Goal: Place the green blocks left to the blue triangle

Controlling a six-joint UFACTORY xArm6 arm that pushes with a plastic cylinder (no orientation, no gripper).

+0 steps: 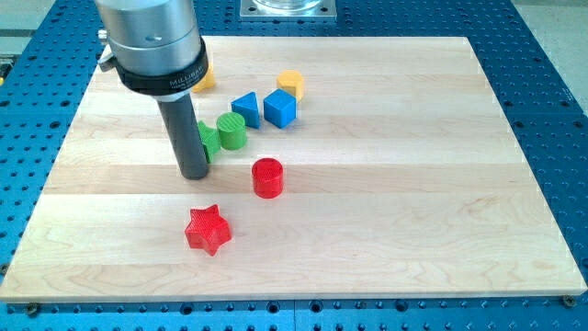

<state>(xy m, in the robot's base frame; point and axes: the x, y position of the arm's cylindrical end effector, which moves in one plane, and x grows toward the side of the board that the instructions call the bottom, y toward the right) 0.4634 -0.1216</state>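
On the desk (386, 230) several blocks stand near the middle and the view's upper left; a red cylinder (267, 176) stands below the green ones, and a red star (208, 229) lies further toward the view's bottom, a little left; a blue cube (280, 108) stands just right of the blue triangle (246, 108), and a yellow block (291, 83) touches or almost touches the cube at its upper side; another yellow block (204, 77) shows only partly behind the arm's grey body, so its shape I cannot tell.

The green cylinder (232, 131) stands just below and left of the blue triangle, very close to it; a second green block (209, 141) lies beside it on the view's left, half hidden by the rod, so its shape is not clear; my tip (194, 173) rests on the desk just left of this second green block, touching it or nearly so; the red cylinder is near, to the tip's right.

The arm has no fingers, only the dark rod, so nothing is held and it only presses from the side.

The desk is light wood in joined planks; around it is a blue metal plate with rows of holes; a grey metal base shows at the view's top.
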